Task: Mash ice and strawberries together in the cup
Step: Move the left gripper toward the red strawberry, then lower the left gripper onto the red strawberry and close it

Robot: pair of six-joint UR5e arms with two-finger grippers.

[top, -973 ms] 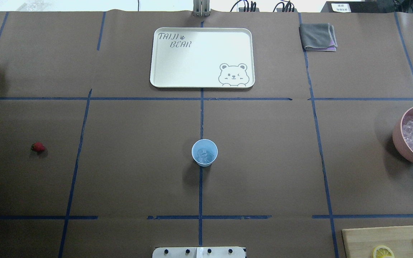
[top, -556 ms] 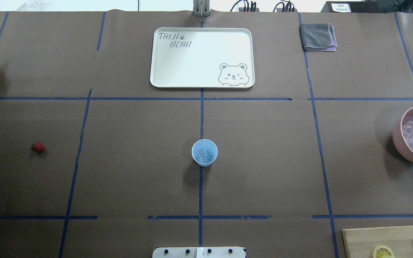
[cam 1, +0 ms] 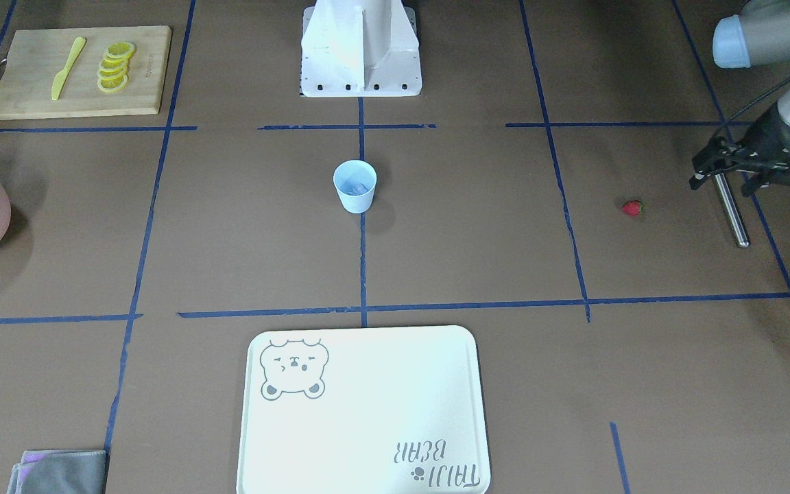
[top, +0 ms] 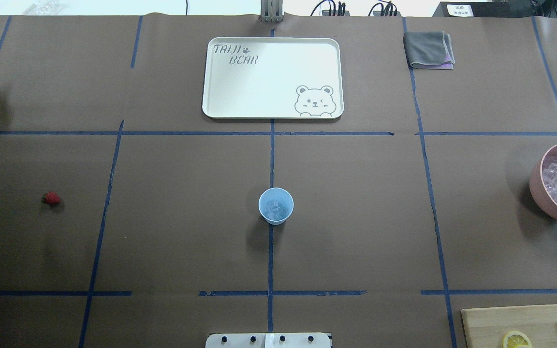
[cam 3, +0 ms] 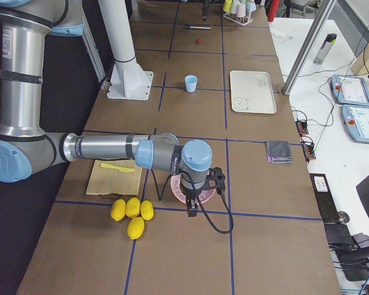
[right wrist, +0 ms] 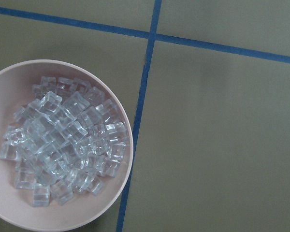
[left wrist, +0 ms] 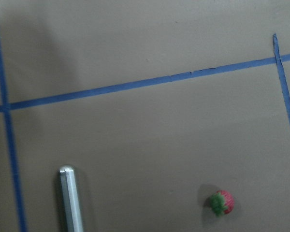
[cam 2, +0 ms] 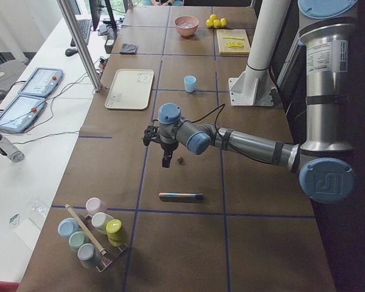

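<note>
Logging progress: we judge the job about a third done. Left gripper (cam 1: 721,182) hovers off the table, jaws looking spread, nothing in them. Beneath it lies one metal rod (cam 1: 731,209), flat on the table and ungrasped; we take it for the masher. One strawberry (cam 1: 632,208) sits on the table below and just to that gripper's right, apart from the rod.

Well off to the gripper's right stands one cup (cam 1: 354,200), upright, with ice (top: 276,208) inside. We guess three or four cubes, too blurred to count surely. No fruit in it.

Farther right, well beyond the cup, one pink bowl (top: 535,186) holds a heap of spare cubes (right wrist: 63,140), dozens, past counting. Right gripper (cam 3: 192,211) hangs just above that bowl. Its jaws are open, with nothing in them.

Done: ice in the cup. Left: strawberry into the cup, rod picked up, mashing.
</note>
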